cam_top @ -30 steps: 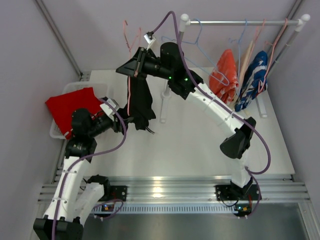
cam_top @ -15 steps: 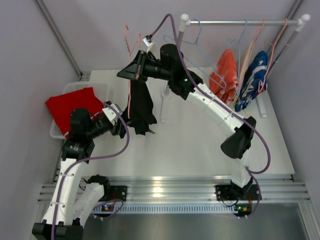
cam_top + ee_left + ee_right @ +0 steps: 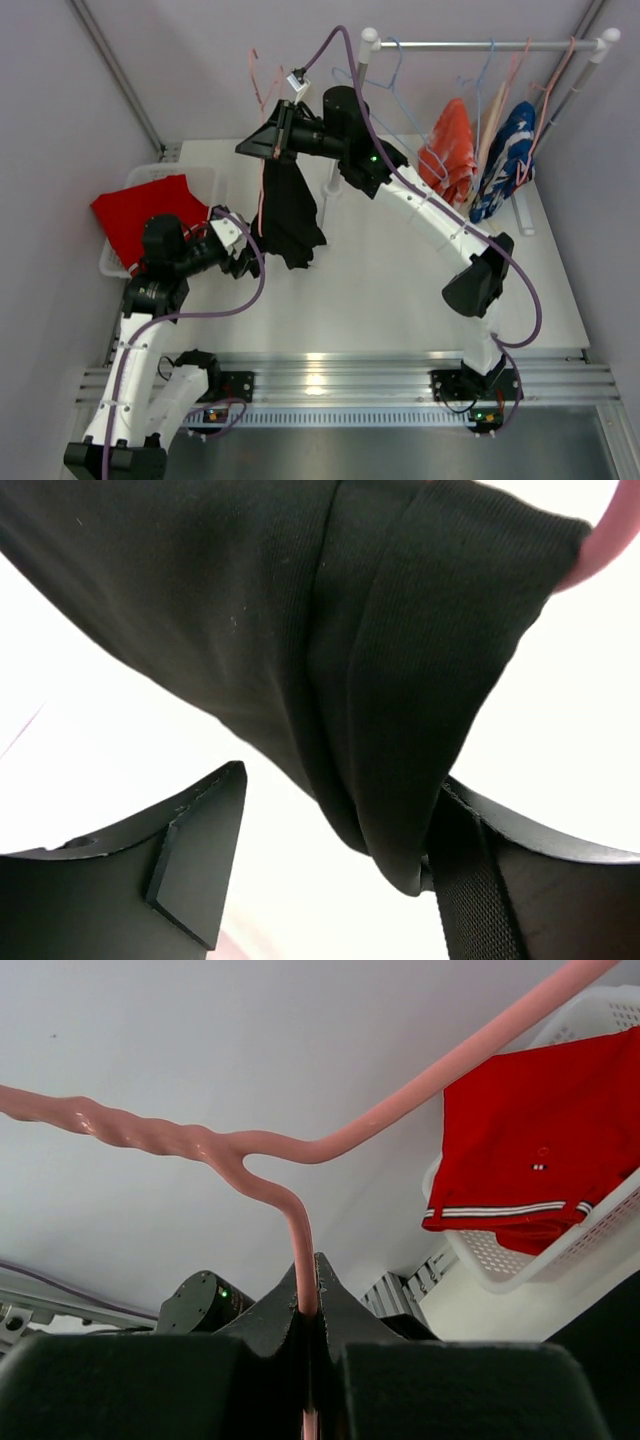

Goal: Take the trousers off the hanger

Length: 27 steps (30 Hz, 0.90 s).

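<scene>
White tabletop (image 3: 400, 290) boxed in by pale lilac walls (image 3: 50, 120).
The tabletop fills the middle of the frame, with walls at left, top and right. A grey strut (image 3: 115, 72) slants across the upper left corner. A white rack (image 3: 480, 44) with a metal bar stands at upper right. A ribbed metal rail (image 3: 350, 375) runs along the bottom, a bright glare at its centre.

Off-task stuff: metal rail (image 3: 480, 44) at back right, orange-and-white garment (image 3: 455, 150) and blue-and-white garment (image 3: 508, 160) hanging side by side near its right end, white basket (image 3: 200, 172) at left edge of white table (image 3: 400, 290).
</scene>
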Each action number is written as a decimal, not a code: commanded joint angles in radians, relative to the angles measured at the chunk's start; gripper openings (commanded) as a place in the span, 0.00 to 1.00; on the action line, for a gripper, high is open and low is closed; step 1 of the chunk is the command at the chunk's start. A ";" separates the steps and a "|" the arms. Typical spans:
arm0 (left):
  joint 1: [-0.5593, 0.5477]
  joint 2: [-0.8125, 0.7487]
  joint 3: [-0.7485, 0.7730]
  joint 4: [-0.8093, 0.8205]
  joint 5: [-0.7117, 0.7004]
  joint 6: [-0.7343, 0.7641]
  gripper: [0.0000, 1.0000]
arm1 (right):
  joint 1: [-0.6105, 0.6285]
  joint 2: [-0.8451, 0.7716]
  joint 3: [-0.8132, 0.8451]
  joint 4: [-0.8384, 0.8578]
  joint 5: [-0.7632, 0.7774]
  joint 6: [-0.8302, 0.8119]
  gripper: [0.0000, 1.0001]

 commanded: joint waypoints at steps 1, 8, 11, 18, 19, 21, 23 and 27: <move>-0.004 0.002 0.038 -0.009 0.005 0.052 0.73 | -0.011 -0.106 0.021 0.147 -0.022 0.010 0.00; -0.004 0.014 0.033 0.051 -0.021 0.023 0.39 | -0.011 -0.120 -0.011 0.147 -0.034 0.011 0.00; -0.002 0.012 0.035 0.071 -0.029 0.006 0.15 | -0.015 -0.127 -0.027 0.141 -0.040 0.002 0.00; -0.002 -0.012 0.049 0.100 -0.098 -0.026 0.00 | -0.052 -0.155 -0.074 0.101 -0.038 -0.041 0.00; -0.002 -0.017 0.052 0.104 -0.113 -0.047 0.00 | -0.058 -0.164 -0.100 0.098 -0.038 -0.041 0.00; -0.002 -0.021 0.073 0.114 -0.159 -0.075 0.00 | -0.074 -0.175 -0.128 0.096 -0.038 -0.051 0.00; -0.002 -0.023 0.092 0.135 -0.213 -0.138 0.00 | -0.083 -0.190 -0.174 0.095 -0.037 -0.067 0.00; -0.002 -0.017 0.177 0.169 -0.280 -0.254 0.00 | -0.085 -0.210 -0.234 0.082 -0.032 -0.099 0.00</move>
